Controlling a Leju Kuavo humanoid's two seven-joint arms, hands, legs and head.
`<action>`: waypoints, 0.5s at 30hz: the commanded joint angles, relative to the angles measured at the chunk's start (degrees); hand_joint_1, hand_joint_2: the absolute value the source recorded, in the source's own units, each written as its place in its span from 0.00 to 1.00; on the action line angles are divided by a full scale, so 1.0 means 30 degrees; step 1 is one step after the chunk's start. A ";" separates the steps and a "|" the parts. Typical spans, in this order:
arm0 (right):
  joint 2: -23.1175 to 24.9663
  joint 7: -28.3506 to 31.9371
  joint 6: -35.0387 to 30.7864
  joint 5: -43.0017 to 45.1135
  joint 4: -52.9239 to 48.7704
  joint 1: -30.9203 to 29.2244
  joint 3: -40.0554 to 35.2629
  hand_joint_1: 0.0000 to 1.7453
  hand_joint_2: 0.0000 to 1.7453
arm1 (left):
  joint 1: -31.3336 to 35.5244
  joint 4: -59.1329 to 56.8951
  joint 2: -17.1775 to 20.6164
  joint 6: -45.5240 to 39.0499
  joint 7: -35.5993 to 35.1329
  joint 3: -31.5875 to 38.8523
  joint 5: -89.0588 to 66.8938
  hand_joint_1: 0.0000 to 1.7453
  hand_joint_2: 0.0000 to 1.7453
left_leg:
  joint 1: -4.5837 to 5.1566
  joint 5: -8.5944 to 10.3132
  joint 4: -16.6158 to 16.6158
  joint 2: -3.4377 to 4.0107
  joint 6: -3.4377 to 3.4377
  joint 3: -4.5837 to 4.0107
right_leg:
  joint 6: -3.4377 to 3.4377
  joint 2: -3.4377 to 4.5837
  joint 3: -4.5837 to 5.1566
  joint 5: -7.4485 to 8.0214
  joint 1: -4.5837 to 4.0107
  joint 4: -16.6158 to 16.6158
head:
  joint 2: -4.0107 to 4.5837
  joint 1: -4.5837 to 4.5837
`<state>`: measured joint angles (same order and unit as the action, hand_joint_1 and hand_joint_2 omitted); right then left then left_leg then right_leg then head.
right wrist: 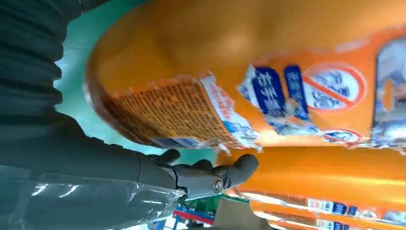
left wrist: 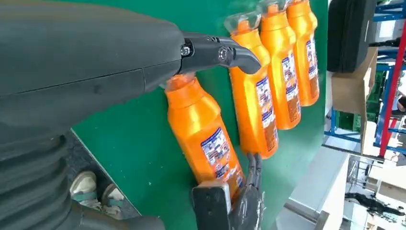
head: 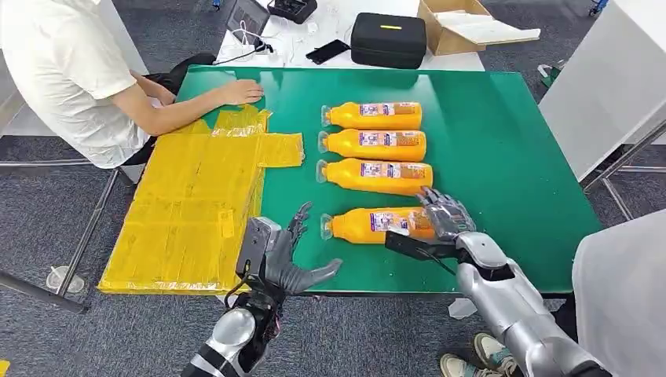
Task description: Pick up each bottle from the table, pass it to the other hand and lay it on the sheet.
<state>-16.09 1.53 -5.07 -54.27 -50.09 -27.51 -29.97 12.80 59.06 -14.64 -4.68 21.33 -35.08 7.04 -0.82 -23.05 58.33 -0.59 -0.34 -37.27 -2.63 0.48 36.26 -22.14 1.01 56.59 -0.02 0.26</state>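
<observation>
Head view: right hand (head: 444,214) fingers draped over base end of nearest bottle (head: 375,224), lying on green table (head: 503,157); a firm hold cannot be told. Left hand (head: 292,255) spread, empty, beside the cap. Risk: round bottle rolls from fingers into next bottle (head: 375,175) just beyond.

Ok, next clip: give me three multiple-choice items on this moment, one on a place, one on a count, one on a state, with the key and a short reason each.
1. Where does the yellow sheet lie on the green table?
A. on the robot's left part
B. on the robot's right part
C. under the bottles

2. How many orange bottles lie on the table?
A. two
B. four
C. six

3. What is the right hand doing?
A. hanging beside the table
B. resting on the sheet
C. held open over the base of the nearest bottle

Key: 1 A, the sheet covers the left part. 2 B, four lie in a row. 3 C, its fingers are open over the bottle's base; the left hand waits open.
</observation>
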 commanded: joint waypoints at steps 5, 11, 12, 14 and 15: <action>0.0323 0.1663 0.1605 0.2492 0.3389 -0.0441 0.0205 0.95 1.00 | 0.0694 -0.1314 0.0211 0.0115 -0.0019 -0.0808 0.0060 0.00 1.00 | -0.0004 -0.0050 -0.0018 0.0009 -0.0014 0.0168 | 0.0054 -0.0034 -0.0173 -0.0050 -0.0021 -0.0026 | 0.0007 -0.0007; 0.0323 0.1663 0.1605 0.2492 0.3389 -0.0441 0.0205 0.95 1.00 | 0.0694 -0.1314 0.0211 0.0115 -0.0019 -0.0808 0.0060 0.00 1.00 | -0.0011 -0.0025 -0.0027 -0.0001 -0.0010 0.0149 | 0.0044 -0.0036 -0.0152 -0.0027 -0.0023 -0.0040 | 0.0007 -0.0007; 0.0323 0.1663 0.1605 0.2492 0.3389 -0.0441 0.0205 0.95 1.00 | 0.0694 -0.1314 0.0211 0.0115 -0.0019 -0.0808 0.0060 0.00 1.00 | -0.0008 -0.0035 -0.0027 0.0007 -0.0012 0.0181 | 0.0053 -0.0035 -0.0180 -0.0038 -0.0023 -0.0038 | 0.0007 0.0000; 0.0323 0.1663 0.1605 0.2492 0.3389 -0.0441 0.0205 0.95 1.00 | 0.0694 -0.1314 0.0211 0.0115 -0.0019 -0.0808 0.0060 0.00 1.00 | -0.0015 -0.0026 -0.0028 -0.0007 -0.0008 0.0159 | 0.0045 -0.0041 -0.0163 -0.0030 -0.0027 -0.0042 | 0.0007 0.0000; 0.0323 0.1663 0.1605 0.2492 0.3389 -0.0441 0.0205 0.95 1.00 | 0.0694 -0.1314 0.0211 0.0115 -0.0019 -0.0808 0.0060 0.00 1.00 | -0.0012 -0.0024 -0.0024 -0.0003 -0.0007 0.0151 | 0.0040 -0.0033 -0.0151 -0.0027 -0.0023 -0.0036 | 0.0007 0.0000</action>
<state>-16.06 6.36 -1.20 -46.90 -45.18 -28.95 -28.85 12.89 58.31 -14.80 -4.57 21.40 -35.95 7.13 -0.83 -23.05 58.33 -0.57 -0.34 -37.11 -2.63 0.49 36.14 -22.15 1.00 56.58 0.00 0.26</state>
